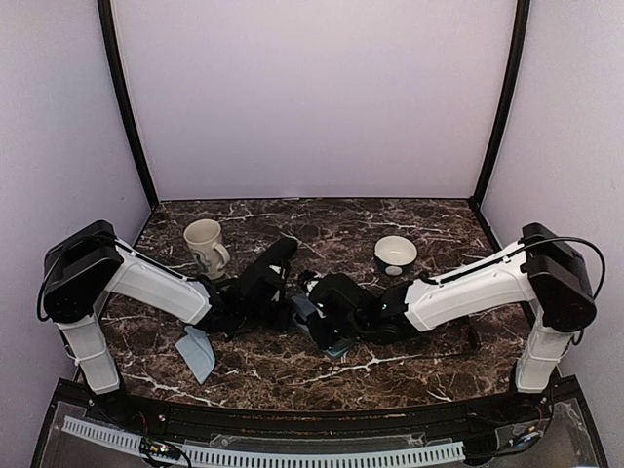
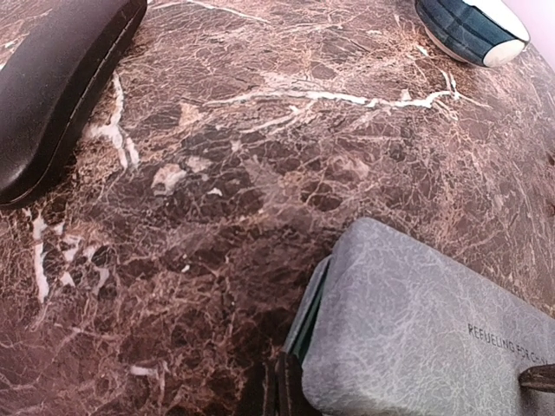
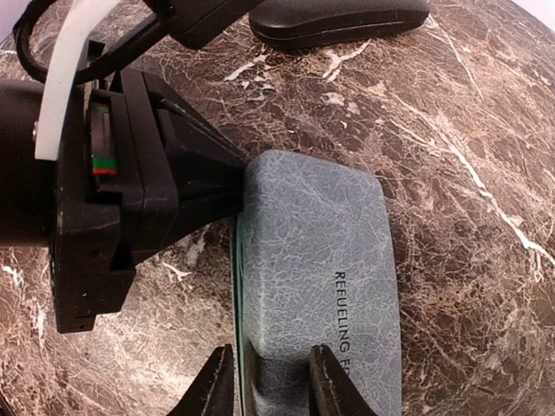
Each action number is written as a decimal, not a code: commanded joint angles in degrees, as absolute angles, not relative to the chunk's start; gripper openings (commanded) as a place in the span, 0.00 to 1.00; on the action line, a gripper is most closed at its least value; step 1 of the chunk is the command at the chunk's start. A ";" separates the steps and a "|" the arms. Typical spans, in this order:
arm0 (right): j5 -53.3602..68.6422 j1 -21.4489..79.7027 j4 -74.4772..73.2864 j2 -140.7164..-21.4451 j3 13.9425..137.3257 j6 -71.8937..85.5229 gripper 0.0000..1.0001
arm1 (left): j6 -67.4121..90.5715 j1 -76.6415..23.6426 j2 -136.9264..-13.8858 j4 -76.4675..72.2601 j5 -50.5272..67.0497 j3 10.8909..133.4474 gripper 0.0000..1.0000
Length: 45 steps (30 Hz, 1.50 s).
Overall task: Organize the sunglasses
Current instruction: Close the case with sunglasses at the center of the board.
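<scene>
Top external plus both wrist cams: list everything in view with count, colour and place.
mug: 1, cream, back left of the table.
bowl: 1, white inside and dark outside, back right.
black case: 1, black, closed, on the marble beyond the left gripper.
blue-grey case: 1, blue-grey with a teal seam, centre, between the two grippers.
flat item: 1, pale blue-grey, front left; cannot tell what it is.
sunglasses: 0 visible in any view.
table: 1, dark brown marble with white veins.
left gripper: 1, black, against one end of the blue-grey case.
right gripper: 1, black, at the case's other end by the seam.
</scene>
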<state>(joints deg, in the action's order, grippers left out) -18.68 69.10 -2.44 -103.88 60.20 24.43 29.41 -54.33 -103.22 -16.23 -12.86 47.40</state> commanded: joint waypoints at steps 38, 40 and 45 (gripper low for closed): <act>-1.18 59.45 -10.47 -92.96 49.16 21.10 0.89 | 30.15 -55.55 -100.11 -15.06 -11.34 43.77 0.00; 0.62 58.54 -10.67 -93.58 49.40 20.07 0.91 | 30.14 -55.55 -100.11 -15.16 -11.39 43.77 0.00; 5.78 57.13 -9.90 -95.67 49.42 17.61 0.92 | 30.15 -55.55 -100.11 -15.17 -11.43 43.73 0.00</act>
<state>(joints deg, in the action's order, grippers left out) -0.14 58.11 -10.61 -93.89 49.76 20.47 29.74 -55.31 -101.34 -17.37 -11.42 44.99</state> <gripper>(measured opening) 0.919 0.005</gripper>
